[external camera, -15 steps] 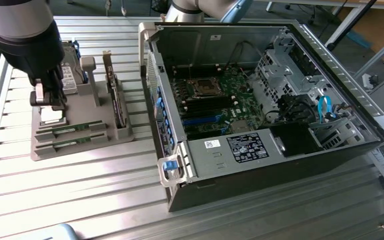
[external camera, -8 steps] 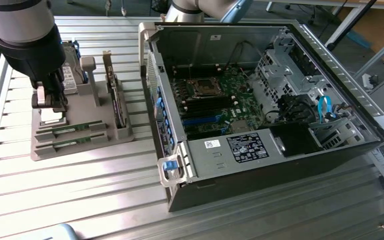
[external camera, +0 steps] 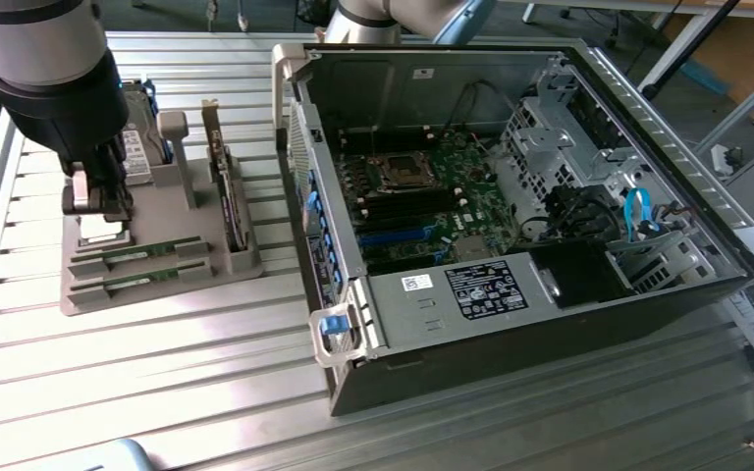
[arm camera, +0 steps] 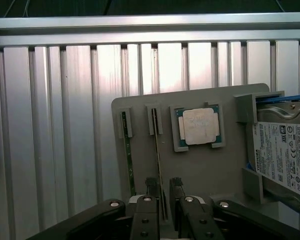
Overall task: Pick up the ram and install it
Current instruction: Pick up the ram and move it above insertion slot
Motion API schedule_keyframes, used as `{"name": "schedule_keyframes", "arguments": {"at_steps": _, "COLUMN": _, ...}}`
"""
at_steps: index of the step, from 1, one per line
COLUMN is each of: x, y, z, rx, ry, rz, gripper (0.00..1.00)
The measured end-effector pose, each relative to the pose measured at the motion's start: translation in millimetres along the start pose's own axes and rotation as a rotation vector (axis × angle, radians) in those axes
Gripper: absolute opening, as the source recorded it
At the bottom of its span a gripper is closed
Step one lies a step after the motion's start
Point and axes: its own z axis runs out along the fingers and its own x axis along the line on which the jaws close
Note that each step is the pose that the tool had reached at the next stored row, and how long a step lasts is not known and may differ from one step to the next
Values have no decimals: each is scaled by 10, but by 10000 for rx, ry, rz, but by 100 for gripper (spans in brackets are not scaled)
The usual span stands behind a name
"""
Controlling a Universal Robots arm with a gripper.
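Wrist view shows fingers (arm camera: 151,187) apart astride 1 ram (arm camera: 157,145); exterior view adds the computer case (external camera: 548,343).

Gripper (external camera: 98,201) low over gray holder (external camera: 154,228), near ram (external camera: 137,257); open computer case (external camera: 482,196) at exterior view's right.

A silver table (external camera: 154,373) with a pattern of lengthwise ribs. On it, a plain matte grey tray (arm camera: 210,170). The ram (arm camera: 158,165) and a second stick (arm camera: 129,160) are dark green. The processor (arm camera: 199,126) is dull silver edged in green. The hard drive (arm camera: 280,155) has a white label with black print. The jaws are black. The computer case (external camera: 391,304) is grey and black, with a green motherboard (external camera: 462,196), a blue cable (external camera: 636,211) and a blue latch (external camera: 334,329).
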Motion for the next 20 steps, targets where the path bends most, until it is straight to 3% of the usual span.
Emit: {"name": "schedule_keyframes", "arguments": {"at_steps": 20, "x": 212, "y": -7, "z": -5, "rx": 1, "ry": 0, "rz": 0, "gripper": 24}}
